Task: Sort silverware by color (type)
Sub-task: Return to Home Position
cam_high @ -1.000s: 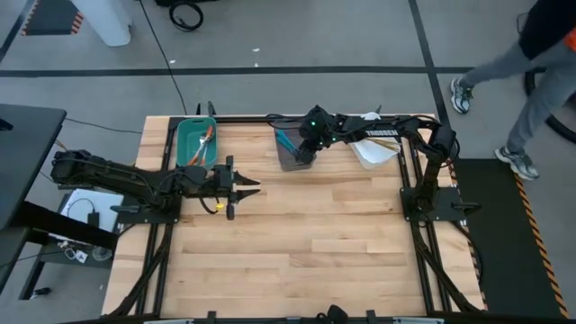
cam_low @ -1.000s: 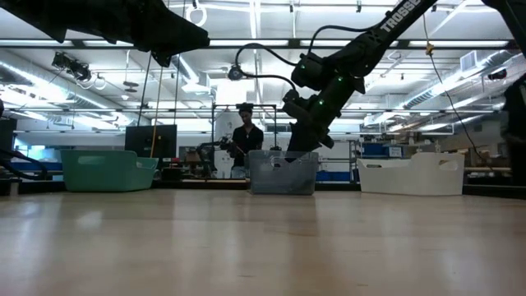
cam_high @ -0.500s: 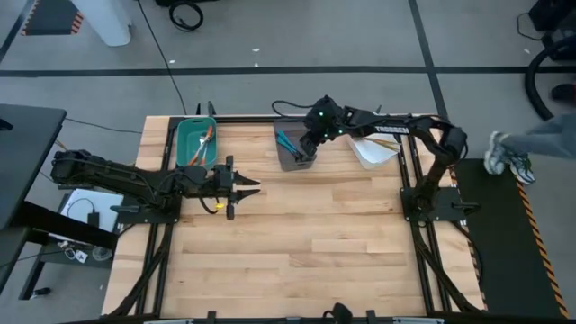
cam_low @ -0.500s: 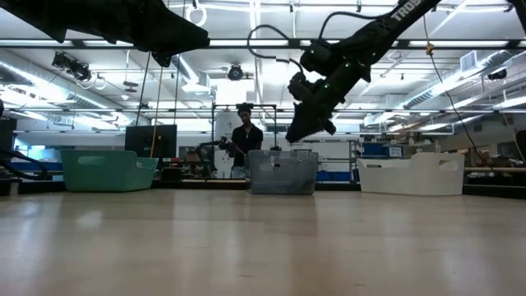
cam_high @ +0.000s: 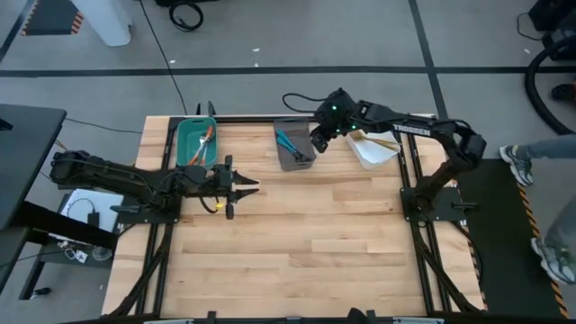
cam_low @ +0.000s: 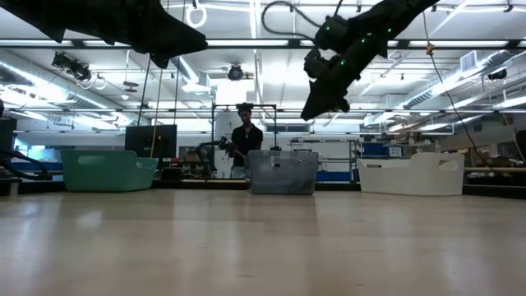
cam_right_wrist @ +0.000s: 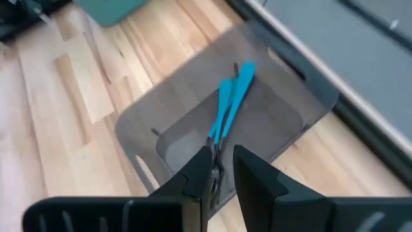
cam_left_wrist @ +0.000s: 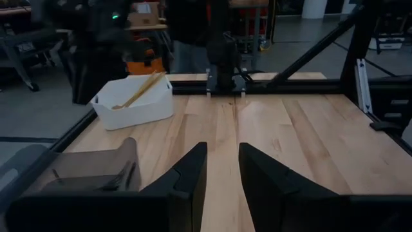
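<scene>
Two or three blue-handled forks (cam_right_wrist: 229, 103) lie flat on the floor of the grey bin (cam_right_wrist: 293, 113), also seen in the high view as blue forks (cam_high: 288, 141). My right gripper (cam_right_wrist: 223, 169) hangs above that bin, fingers slightly open with nothing between them; in the high view the right gripper (cam_high: 319, 142) is over the grey bin's right rim. Orange forks (cam_high: 206, 137) lie in the teal bin (cam_high: 191, 144). Tan forks (cam_left_wrist: 138, 90) lie in the white bin (cam_left_wrist: 132, 109). My left gripper (cam_left_wrist: 223, 171) waits open over the table's left part.
The three bins stand in a row along the far edge: teal bin (cam_low: 107, 170), grey bin (cam_low: 283, 173), white bin (cam_low: 411, 174). Bare wood (cam_high: 306, 234) fills the middle and near part of the table. A person (cam_low: 246, 140) stands in the room beyond.
My right gripper has risen out of the grey bin and drifted toward the table's right, now well above the bin's rim. The blue forks have stayed in the bin. A person beside the table's right side has moved but is still there.
</scene>
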Tool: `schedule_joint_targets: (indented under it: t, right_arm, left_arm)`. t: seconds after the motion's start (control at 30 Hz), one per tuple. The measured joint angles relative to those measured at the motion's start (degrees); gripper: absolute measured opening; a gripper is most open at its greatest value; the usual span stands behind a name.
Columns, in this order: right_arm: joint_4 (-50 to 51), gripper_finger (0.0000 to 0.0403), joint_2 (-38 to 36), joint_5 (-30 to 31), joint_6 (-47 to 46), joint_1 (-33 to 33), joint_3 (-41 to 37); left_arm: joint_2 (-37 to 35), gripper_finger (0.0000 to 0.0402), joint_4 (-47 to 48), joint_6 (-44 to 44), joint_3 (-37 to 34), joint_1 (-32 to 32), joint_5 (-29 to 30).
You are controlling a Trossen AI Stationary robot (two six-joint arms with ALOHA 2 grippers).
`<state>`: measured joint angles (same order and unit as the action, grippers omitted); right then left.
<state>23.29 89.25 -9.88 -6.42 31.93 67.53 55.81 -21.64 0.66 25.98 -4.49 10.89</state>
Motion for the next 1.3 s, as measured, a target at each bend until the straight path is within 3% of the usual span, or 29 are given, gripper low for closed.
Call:
schedule_joint_targets:
  t: [0.37, 0.93, 1.3]
  right_arm:
    - [0.5, 0.0071, -11.2, 4.8, 1.7, -2.3, -2.6]
    - [-8.2, 0.0071, -38.5, 11.0, -2.1, -8.0, -23.4]
    - [-16.4, 0.0071, -58.7, 15.4, -7.2, -12.7, -40.6]
  left_arm:
    - [-8.0, 0.0098, 8.4, -1.4, 0.0, 2.2, 0.3]
    - [-20.8, 0.0098, 18.7, -0.9, -0.2, 2.0, 5.6]
    - [-20.8, 0.0098, 21.4, -3.4, -0.7, 2.0, 7.5]
